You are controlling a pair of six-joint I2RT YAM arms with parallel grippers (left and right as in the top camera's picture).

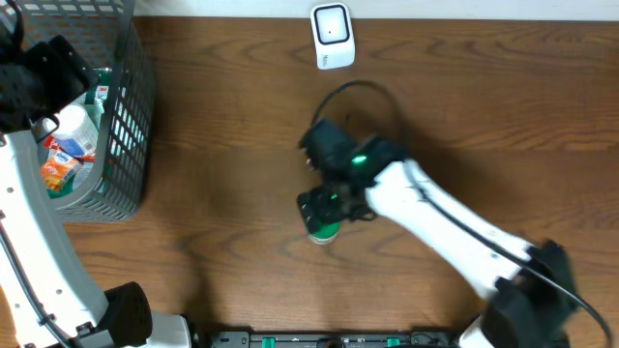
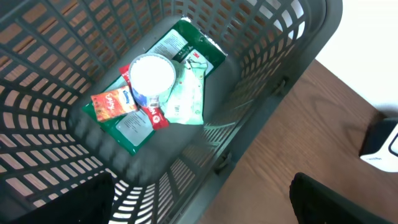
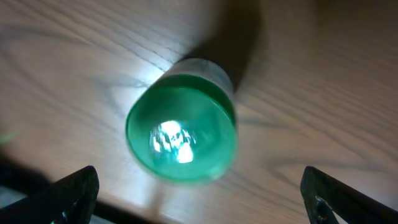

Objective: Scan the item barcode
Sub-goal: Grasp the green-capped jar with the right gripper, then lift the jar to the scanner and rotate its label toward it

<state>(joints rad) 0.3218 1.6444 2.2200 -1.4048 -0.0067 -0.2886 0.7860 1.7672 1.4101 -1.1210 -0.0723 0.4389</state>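
Brown wooden table [image 1: 222, 145] filling the overhead view. Grey plastic basket [image 1: 131, 116] at its left edge. White right arm [image 1: 435, 217] reaching in from the lower right corner toward the middle. Right gripper [image 3: 200, 202] hanging directly over the green-capped bottle [image 3: 181, 137], jaws spread wide to either side and touching nothing. Left gripper [image 2: 205, 202] poised above the basket, jaws likewise wide apart and empty. White scanner [image 1: 332, 36] upright at the far edge. Bottle standing on bare wood near the centre, well apart from basket and scanner. In the basket, overlapping: green packet [image 2: 186, 50], pale wipes pack [image 2: 186, 99], white-lidded tub [image 2: 151, 76], orange sachet [image 2: 114, 102].
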